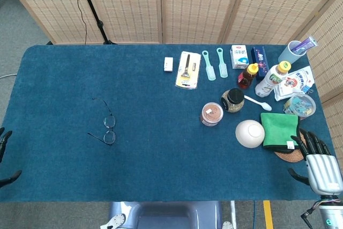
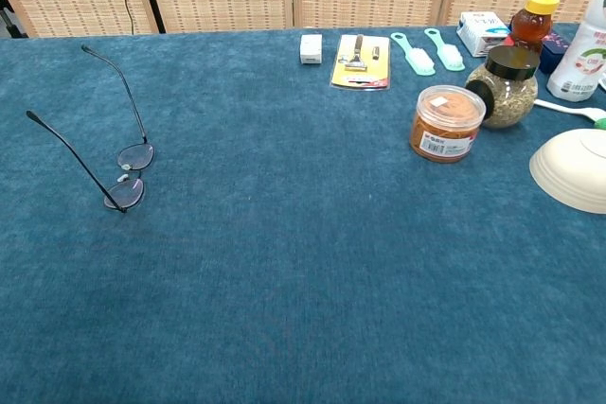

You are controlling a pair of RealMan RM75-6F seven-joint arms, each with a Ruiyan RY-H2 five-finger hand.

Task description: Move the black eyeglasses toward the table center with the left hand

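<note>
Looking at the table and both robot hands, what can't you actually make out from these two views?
- Left robot hand: head view, cut off by the left edge; only dark fingertips show, so its pose is unclear. Absent from the chest view.
- Right robot hand: head view only, wrist cut by the bottom edge.
- White bowl: chest view, cut by the right edge.
- Labels on the orange-lidded jar: too small to read.
- Black eyeglasses: thin, lens detail unclear.

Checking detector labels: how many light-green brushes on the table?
2. Both lie side by side at the far edge, right of the yellow razor card: left brush, right brush. None appears hidden.
</note>
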